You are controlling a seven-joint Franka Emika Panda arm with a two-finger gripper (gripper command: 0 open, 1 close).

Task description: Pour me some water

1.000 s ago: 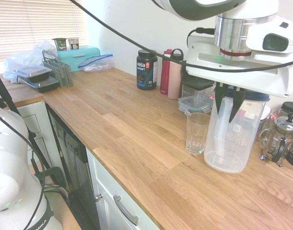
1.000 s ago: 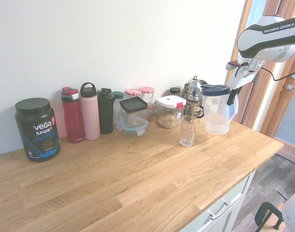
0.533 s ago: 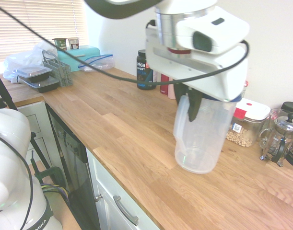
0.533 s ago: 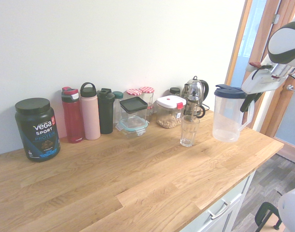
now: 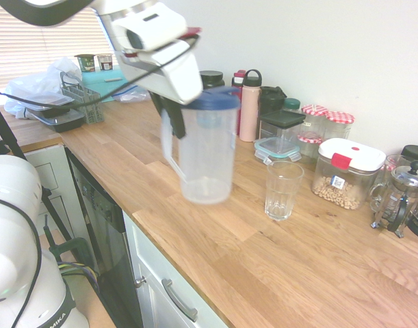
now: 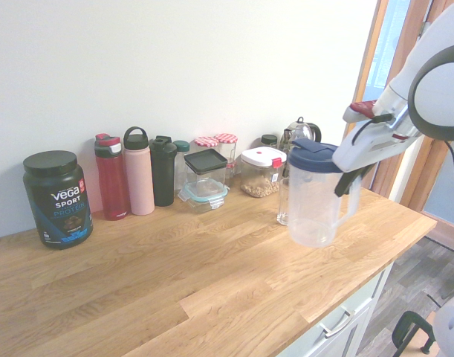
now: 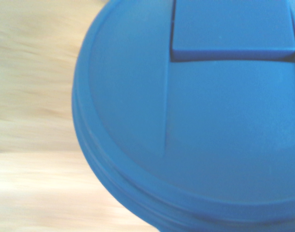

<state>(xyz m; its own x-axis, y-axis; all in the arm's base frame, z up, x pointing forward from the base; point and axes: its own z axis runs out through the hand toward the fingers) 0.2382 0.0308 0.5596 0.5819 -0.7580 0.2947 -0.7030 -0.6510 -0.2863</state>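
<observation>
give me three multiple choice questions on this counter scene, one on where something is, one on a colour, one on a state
1. Where is the pitcher?
A. standing on the counter
B. held up above the counter
C. lying on its side

2. What colour is the pitcher's lid?
A. blue
B. red
C. white

3. What state is the drinking glass in?
A. tipped over
B. upside down
C. upright and empty

Answers:
1 B, the gripper holds its handle with its base clear of the wood.
2 A, blue fills the wrist view.
3 C, it stands open end up, nothing visible inside.

White Franka arm (image 5: 154, 48), dark joint bands, red wrist trim, black cable, dark fingers (image 5: 169, 109)
</observation>
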